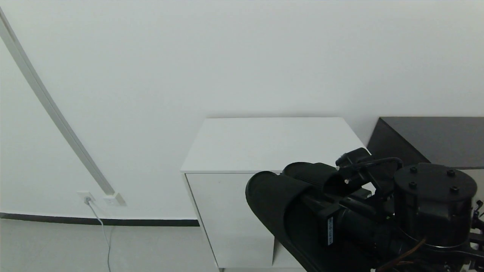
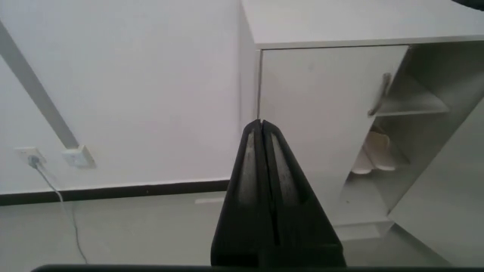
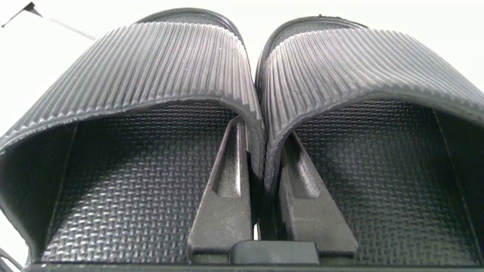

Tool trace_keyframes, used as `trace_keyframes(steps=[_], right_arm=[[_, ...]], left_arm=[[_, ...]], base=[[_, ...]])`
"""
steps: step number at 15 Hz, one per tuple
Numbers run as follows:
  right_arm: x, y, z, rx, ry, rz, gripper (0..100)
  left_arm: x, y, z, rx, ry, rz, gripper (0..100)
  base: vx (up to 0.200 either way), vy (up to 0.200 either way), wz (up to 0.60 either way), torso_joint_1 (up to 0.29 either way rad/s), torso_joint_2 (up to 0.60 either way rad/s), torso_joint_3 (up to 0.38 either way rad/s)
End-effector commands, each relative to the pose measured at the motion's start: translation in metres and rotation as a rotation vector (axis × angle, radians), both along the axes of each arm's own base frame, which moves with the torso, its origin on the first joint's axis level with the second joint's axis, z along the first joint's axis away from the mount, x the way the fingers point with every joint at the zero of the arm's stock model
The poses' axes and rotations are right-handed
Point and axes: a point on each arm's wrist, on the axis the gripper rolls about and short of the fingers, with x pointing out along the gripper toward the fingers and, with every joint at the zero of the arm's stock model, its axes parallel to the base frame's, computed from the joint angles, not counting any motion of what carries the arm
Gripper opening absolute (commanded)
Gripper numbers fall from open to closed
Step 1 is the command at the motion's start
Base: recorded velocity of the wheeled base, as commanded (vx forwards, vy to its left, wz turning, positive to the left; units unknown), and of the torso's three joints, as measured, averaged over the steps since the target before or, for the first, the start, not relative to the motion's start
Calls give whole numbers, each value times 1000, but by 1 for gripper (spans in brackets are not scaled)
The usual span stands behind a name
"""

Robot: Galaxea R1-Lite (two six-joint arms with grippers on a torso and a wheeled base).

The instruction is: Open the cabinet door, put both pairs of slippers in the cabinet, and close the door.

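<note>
Well, my left gripper (image 2: 262,127) hangs with its fingers pressed flat together, holding nothing, aimed at the cabinet (image 2: 340,23). From that wrist I see what my right arm blocks in the head view — the door (image 2: 318,113) swung open, the shelves (image 2: 412,106) bared, and a pale pair (image 2: 376,155) lying on one of them. Further right, my right gripper (image 3: 263,136) is clamped on the black pair (image 3: 151,68), one finger inside each slipper, pinching their two inner strap walls together. It holds them up in front of the cabinet, near its top edge. I judge them light and soft — foam that will bend and sag, though the ribbed straps and studded soles should not slip. This middle pinch seems the right hold.
</note>
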Motion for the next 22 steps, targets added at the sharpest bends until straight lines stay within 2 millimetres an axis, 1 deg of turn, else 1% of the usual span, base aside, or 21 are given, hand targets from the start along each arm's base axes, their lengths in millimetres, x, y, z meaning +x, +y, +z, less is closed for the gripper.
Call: trace_keyframes(steps=[1, 5, 22], right_arm=[[1, 1, -1, -1, 4, 3, 0], [3, -1, -7, -20, 16, -9, 0], [2, -1, -10, -30, 22, -4, 0]], left_arm=[[0, 0, 0, 0, 0, 0, 0], [0, 0, 0, 0, 0, 0, 0], [0, 0, 0, -4, 0, 0, 0]], base=[[0, -200, 0, 7, 7, 7], [0, -200, 0, 2, 4, -1], [0, 0, 0, -4, 6, 5]])
